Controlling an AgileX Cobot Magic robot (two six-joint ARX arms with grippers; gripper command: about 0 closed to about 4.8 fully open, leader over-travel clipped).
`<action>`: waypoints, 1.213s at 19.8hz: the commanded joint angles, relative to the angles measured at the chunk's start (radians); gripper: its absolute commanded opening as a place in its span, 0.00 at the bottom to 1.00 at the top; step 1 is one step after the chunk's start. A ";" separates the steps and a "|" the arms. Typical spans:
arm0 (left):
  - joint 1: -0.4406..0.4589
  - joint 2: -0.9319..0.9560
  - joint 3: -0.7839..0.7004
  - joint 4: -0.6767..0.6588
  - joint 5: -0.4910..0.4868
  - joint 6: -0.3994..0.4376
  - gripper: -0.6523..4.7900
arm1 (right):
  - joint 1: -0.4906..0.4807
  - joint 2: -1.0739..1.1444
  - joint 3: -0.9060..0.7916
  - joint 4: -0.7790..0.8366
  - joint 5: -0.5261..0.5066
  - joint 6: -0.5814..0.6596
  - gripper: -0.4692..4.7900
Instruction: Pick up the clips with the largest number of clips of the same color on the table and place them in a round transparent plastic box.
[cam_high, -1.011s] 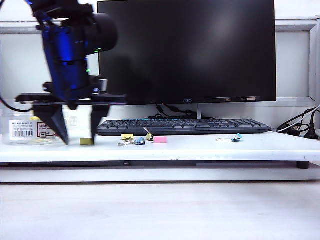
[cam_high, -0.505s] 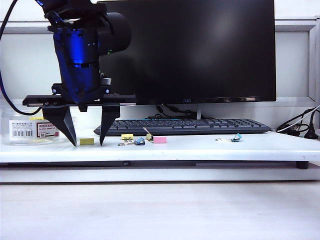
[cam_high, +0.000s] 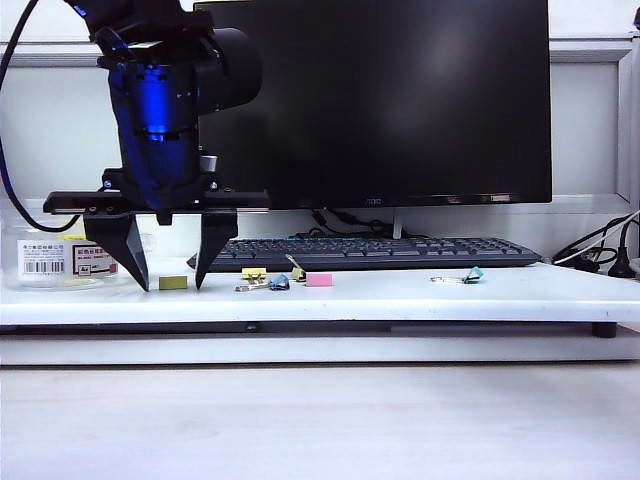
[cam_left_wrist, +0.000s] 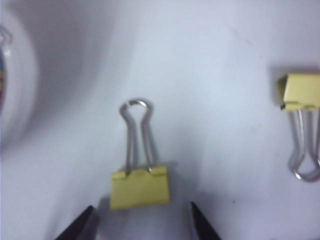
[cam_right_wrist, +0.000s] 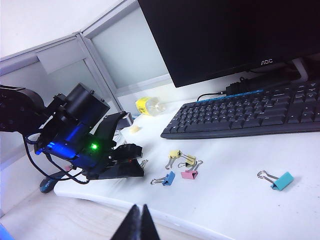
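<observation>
Exterior view showed the monitor (cam_high: 372, 100) and keyboard (cam_high: 365, 252) filling the far side of the table (cam_high: 420, 295), with the left arm standing tall at the left. Left gripper (cam_high: 172, 285) pointed down with its jaws apart, one fingertip on each side of a yellow clip (cam_high: 173, 283) lying on the table. The box (cam_high: 55, 257) stood just left of that gripper, near the table's left end.

Left wrist view confirmed it: the clip's yellow body (cam_left_wrist: 139, 187) lay between the two tips, handles pointing away, nothing yet pinched. Right gripper (cam_right_wrist: 139, 224) hung well back from the work, its tips pressed together and empty.

Judgement on the step: settle the tips to the surface, keep the body centred, and close across the yellow body, not the wire handles, since those would likely slip or pivot.

Surroundings: a second yellow clip (cam_left_wrist: 299, 92) lay just right of the first, clear of the jaws. Further right sat the third yellow clip (cam_right_wrist: 188, 159), a pink clip (cam_high: 320, 280) and a blue one (cam_high: 279, 283); another blue clip (cam_high: 472, 275) lay well apart to the right. Nothing blocked the short carry left to the box.
</observation>
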 joint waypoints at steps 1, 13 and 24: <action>0.008 0.016 -0.010 -0.031 0.000 -0.009 0.57 | 0.000 0.000 0.004 0.015 -0.003 0.002 0.08; 0.010 0.024 -0.010 -0.012 0.011 -0.026 0.44 | 0.000 0.000 0.004 0.012 -0.003 0.002 0.08; 0.008 0.024 -0.010 -0.014 0.012 -0.027 0.32 | 0.000 0.000 0.004 0.011 -0.002 0.002 0.08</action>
